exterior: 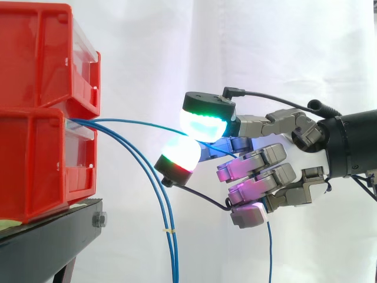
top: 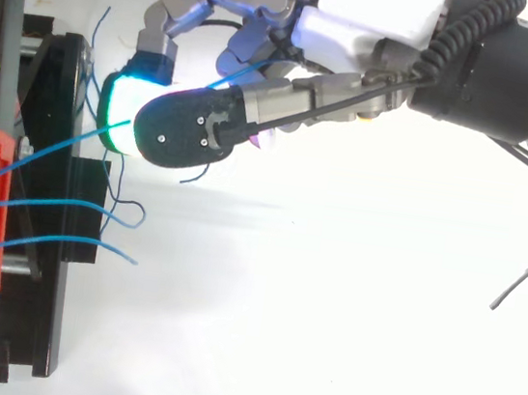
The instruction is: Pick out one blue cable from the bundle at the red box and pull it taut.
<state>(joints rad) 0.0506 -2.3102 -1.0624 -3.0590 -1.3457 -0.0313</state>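
White curtain (exterior: 235, 47) is hanging behind the whole scene, and in front of it the hand (exterior: 274, 156) is reaching in from the right. It is pinching one blue cable (exterior: 136, 122) between two glowing fingertip pads (exterior: 203, 121), while its other fingers are curling back toward the palm. From the side, this cable is running in a shallow arc from the pads to the gap between the stacked red bins (exterior: 35, 159). Its loose end is passing through the hand and dangling behind the curled fingers. Two slack cables (exterior: 174, 259) are drooping from the same gap, and a pale tie (exterior: 168, 230) is binding them low down. From above, the dark back of the upper finger is covering the pinch point. That view is showing the cables leaving the bin front side by side, with the two free ones reaching in loose bends past the black stand (exterior: 47, 242), which is carrying the bins.
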